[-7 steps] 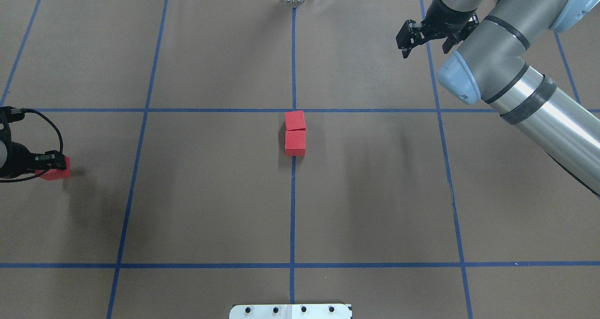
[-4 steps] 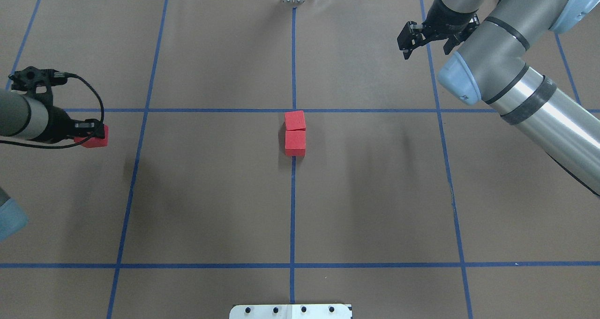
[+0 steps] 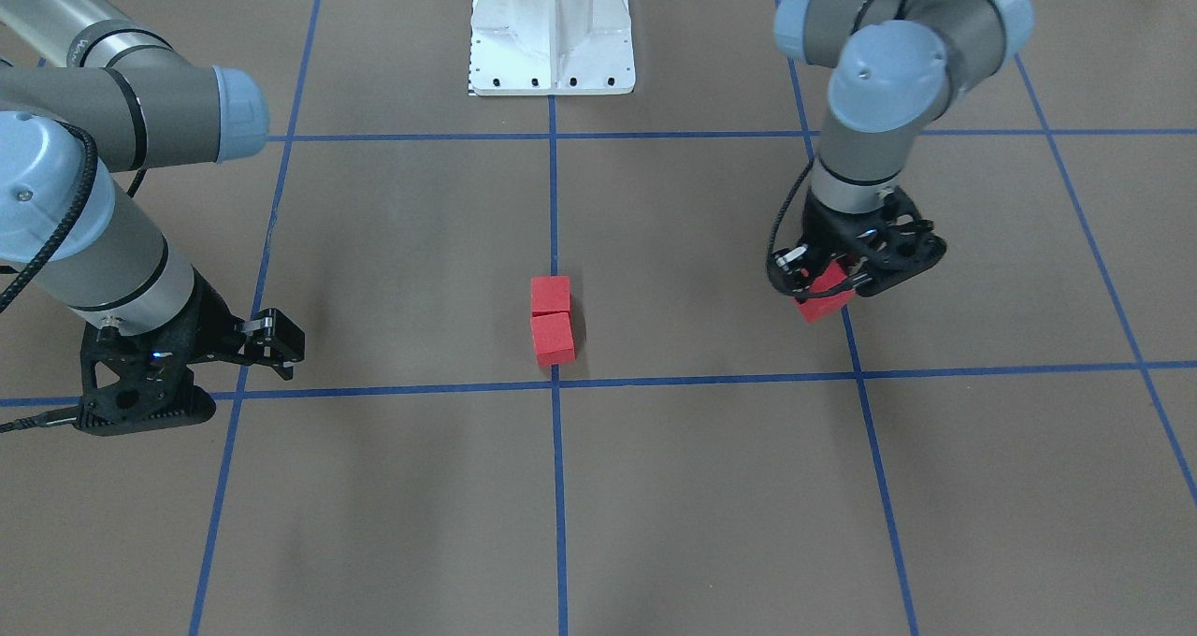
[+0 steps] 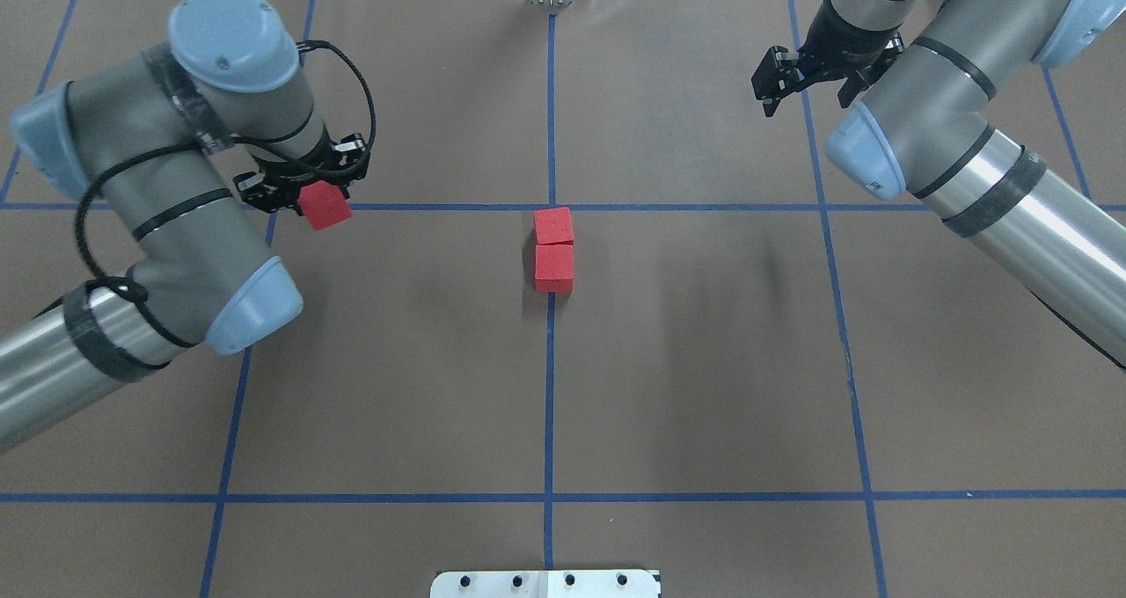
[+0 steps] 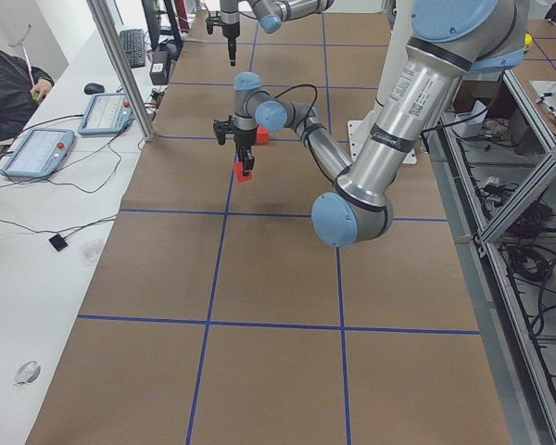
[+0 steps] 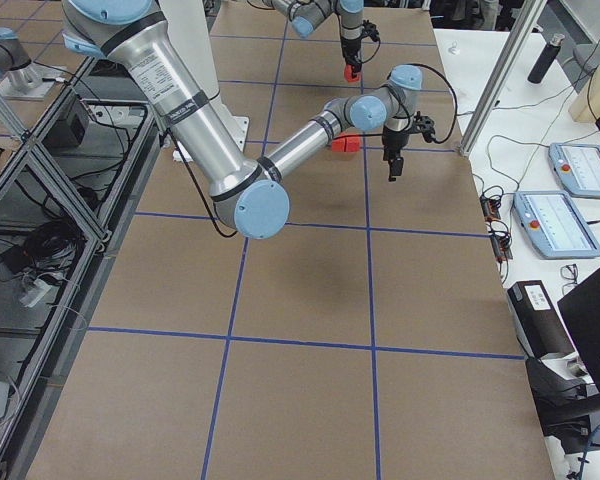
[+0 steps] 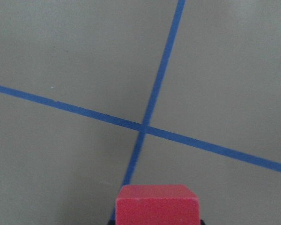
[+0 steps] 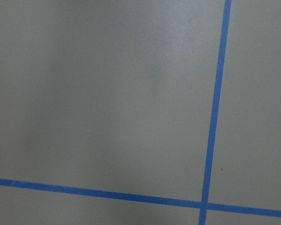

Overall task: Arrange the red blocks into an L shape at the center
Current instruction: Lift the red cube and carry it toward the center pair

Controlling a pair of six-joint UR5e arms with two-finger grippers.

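The left arm's (image 4: 176, 255) jaws pinch the third red block (image 4: 324, 205), which seems to hang clear of the worktop (image 4: 396, 387). The other two red blocks (image 4: 554, 248) sit touching at the center (image 4: 552, 207), just on the robot's side of the crossing. Their long axis runs from the robot's edge toward the far edge, so the held block lies off their flank on the left-edge side, and I judge that flank the natural place for the L's foot. The right arm's (image 4: 932, 114) jaws hover spread and empty toward the far right corner, well apart, leaving flat brown paper with open room around the pair.
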